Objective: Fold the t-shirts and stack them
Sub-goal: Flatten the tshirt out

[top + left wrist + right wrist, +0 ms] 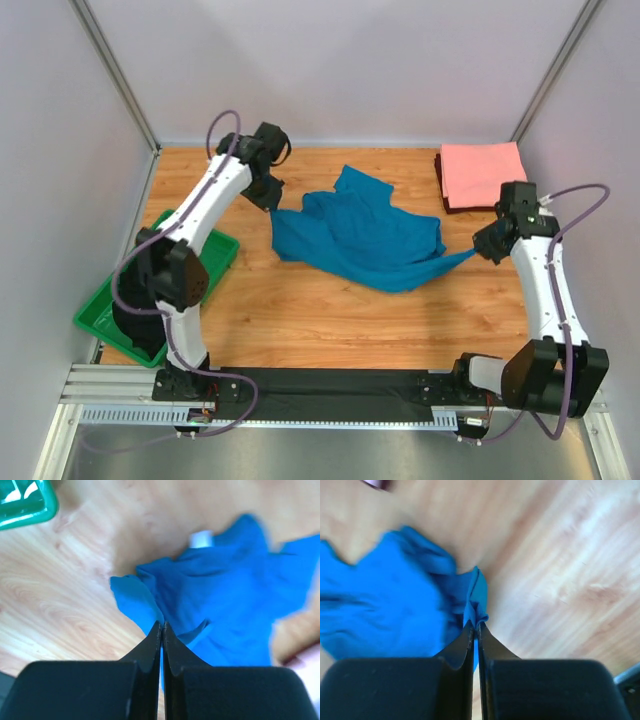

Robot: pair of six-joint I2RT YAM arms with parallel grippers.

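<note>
**Item 1. Green tray** (96, 322): sits at the table's left edge, partly under the left arm and well apart from both shirts. One corner shows in the left wrist view (27, 511).

**Item 2. Left gripper** (272, 206): over the far-left part of the table (330, 320). Its jaws are pressed together on the left corner of the teal-blue t-shirt. In the wrist view (161, 626) a fold of blue cloth runs into the seam between the two black fingers.

**Item 3. Teal-blue t-shirt** (360, 238): unfolded and rumpled in the middle of the table. It is pulled out sideways between the two grippers, and its near edge sags in a broad curve. One sleeve or flap juts toward the far wall. A white neck label (201, 539) shows in the left wrist view, blurred. The cloth also fills the left half of the right wrist view (375, 605).

**Item 4. Right gripper** (480, 251): over the right side of the table. Its jaws are closed tight on the shirt's right corner, which is drawn into a narrow taut strip. In the wrist view (475, 626) a pinch of blue fabric bunches at the fingertips.

**Item 5. Salmon-pink t-shirt** (482, 173): folded into a flat rectangle in the far-right corner of the table. It lies apart from the teal-blue shirt, just beyond the right arm's wrist.
</note>
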